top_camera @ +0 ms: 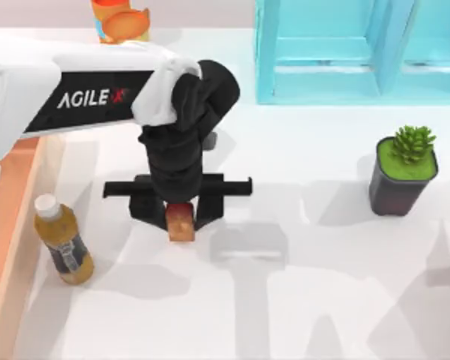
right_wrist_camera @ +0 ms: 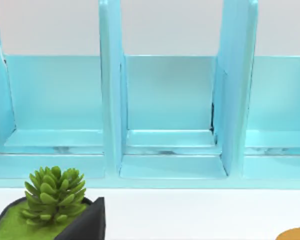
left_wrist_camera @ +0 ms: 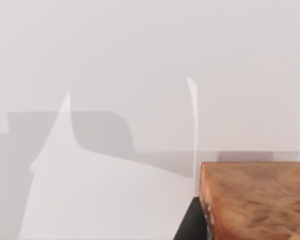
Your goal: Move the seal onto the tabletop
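The seal (top_camera: 181, 223), a small orange-tan block with a dark red top, sits between the black fingers of my left gripper (top_camera: 180, 214), which is shut on it. The gripper points straight down over the white tabletop (top_camera: 322, 300), left of centre. Whether the seal touches the surface I cannot tell; the arm's shadow falls just to its right. In the left wrist view the seal's tan body (left_wrist_camera: 255, 200) is close up, with one black finger (left_wrist_camera: 190, 227) beside it and bare tabletop (left_wrist_camera: 140, 50) beyond.
An amber bottle (top_camera: 61, 241) with a white cap stands left of the gripper, beside the salmon-orange tray (top_camera: 7, 225). An orange trophy (top_camera: 120, 21) is at the back left. The light blue shelf (top_camera: 337, 52) is at the back right, with a potted succulent (top_camera: 403, 172) in front of it.
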You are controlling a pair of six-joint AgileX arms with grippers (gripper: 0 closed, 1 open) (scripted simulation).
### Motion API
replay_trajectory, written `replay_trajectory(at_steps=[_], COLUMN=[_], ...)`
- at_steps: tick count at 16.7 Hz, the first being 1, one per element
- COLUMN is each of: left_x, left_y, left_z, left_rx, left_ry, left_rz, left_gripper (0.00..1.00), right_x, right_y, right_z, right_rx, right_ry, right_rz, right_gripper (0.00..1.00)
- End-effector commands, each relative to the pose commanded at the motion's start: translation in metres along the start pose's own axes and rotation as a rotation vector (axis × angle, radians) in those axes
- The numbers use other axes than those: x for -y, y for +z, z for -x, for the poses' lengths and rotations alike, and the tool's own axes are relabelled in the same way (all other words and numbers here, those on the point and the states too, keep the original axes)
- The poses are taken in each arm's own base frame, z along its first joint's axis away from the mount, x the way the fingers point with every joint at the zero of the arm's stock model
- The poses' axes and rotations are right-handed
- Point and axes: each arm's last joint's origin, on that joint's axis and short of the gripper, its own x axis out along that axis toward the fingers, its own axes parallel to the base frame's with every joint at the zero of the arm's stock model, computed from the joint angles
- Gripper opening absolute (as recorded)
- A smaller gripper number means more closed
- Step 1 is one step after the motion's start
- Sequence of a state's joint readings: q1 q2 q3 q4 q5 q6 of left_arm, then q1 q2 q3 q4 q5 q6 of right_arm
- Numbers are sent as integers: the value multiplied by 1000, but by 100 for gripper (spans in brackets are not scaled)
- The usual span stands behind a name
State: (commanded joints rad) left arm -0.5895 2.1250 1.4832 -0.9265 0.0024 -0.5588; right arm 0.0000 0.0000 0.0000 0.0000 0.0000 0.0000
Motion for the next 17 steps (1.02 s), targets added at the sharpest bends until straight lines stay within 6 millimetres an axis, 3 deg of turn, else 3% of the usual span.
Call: replay_trajectory(at_steps=[11,17], left_x=[0,0], left_y=[0,0], left_z=[0,0], left_rx=[0,0], left_ry=[0,0], left_rz=[0,0], left_gripper=[98,100], right_x=[0,0], right_y=[0,0], right_z=[0,0], right_rx=[0,0], right_ry=[0,0], right_rz=[0,0], right_gripper=[100,100])
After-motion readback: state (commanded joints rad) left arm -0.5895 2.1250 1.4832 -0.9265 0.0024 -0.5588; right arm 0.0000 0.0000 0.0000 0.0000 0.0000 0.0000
